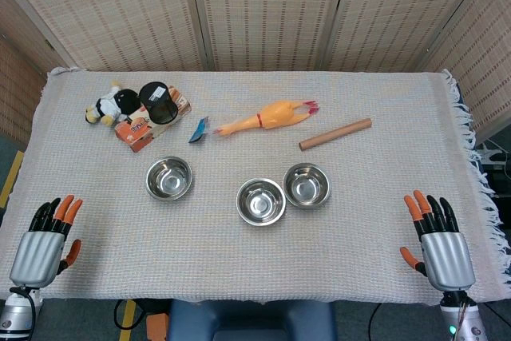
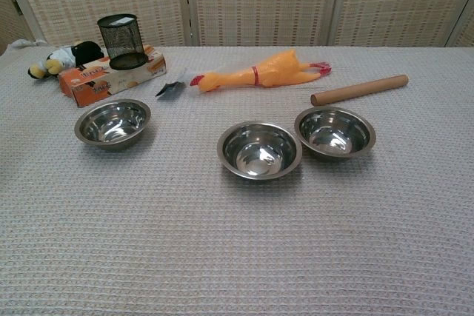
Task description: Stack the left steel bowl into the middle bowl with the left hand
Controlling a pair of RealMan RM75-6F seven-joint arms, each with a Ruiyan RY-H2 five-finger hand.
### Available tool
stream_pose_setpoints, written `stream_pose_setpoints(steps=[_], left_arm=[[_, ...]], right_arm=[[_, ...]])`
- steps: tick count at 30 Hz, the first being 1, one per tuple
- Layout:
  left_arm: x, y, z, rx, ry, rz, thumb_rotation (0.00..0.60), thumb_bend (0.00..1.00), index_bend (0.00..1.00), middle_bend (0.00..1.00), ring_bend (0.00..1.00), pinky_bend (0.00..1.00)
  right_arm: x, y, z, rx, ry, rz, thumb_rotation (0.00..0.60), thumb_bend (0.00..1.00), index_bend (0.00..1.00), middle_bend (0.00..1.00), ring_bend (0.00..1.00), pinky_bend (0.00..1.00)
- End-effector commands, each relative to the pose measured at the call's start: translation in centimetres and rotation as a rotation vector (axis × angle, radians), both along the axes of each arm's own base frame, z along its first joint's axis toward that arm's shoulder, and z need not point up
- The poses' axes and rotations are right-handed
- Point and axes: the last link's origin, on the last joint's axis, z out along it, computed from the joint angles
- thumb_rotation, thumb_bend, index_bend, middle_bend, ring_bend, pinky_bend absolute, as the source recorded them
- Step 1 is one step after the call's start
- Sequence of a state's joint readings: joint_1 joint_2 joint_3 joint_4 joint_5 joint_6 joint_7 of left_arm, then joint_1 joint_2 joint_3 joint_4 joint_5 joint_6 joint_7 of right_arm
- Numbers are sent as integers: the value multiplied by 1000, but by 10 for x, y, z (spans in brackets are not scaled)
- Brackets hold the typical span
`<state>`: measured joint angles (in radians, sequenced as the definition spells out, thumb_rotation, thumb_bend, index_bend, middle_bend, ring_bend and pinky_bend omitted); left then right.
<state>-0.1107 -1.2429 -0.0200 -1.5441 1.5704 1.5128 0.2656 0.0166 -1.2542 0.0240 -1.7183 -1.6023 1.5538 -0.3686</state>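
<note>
On the woven cloth, round steel bowls gleam.

Head view looks steeply down on the table; chest view faces it low, nearer, sharing the bowls.

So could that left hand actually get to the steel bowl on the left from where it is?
Probably yes. The left hand hovers open over the table's near edge, and the left steel bowl sits apart from the orange box and the middle bowl, with only bare cloth between hand and bowl.
</note>
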Motion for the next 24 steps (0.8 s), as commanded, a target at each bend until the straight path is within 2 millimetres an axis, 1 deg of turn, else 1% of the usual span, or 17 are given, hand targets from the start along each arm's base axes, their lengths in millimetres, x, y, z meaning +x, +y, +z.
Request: stream_pose_setpoints(steps=[1,3,5,7,10,13,17,21,24], left_arm=[[4,2,-5,-4,-9,-32,600,447,0,0,0,93],[8,7,-16,-29,-29,-65,600,448,0,0,0,97],[13,17,-35,-80,-59,-105,600,447,0,0,0,101],[19,33,-56,-123,-67,-133,600,446,0,0,0,107],[28,55,-85,-168,-27,-171,600,446,8,0,0,110],[35,73,-109,-197,14,-192,600,443,34,0,0,110],[40,93,-130,-197,63,-208,600,445,81,0,0,110],[41,109,-149,-202,108,-221,600,445,161,0,0,110],[42,118,-158,-205,117,-226,600,444,172,0,0,110]], right_arm=[[-1,-1,0,1,-2,-4,600,87,0,0,0,0],[-2,-1,0,0,-1,-9,600,87,0,0,0,0],[-2,0,1,-2,0,-15,600,87,0,0,0,0],[-3,0,2,-11,3,-19,600,87,0,0,0,0],[-4,-2,4,-23,3,-26,600,87,0,0,0,0],[-7,-4,5,-31,2,-39,600,87,0,0,0,0],[-11,-7,7,-36,2,-61,600,87,0,0,0,0],[-12,-7,10,-43,1,-70,600,87,0,0,0,0],[-13,-7,12,-50,-1,-78,600,87,0,0,0,0]])
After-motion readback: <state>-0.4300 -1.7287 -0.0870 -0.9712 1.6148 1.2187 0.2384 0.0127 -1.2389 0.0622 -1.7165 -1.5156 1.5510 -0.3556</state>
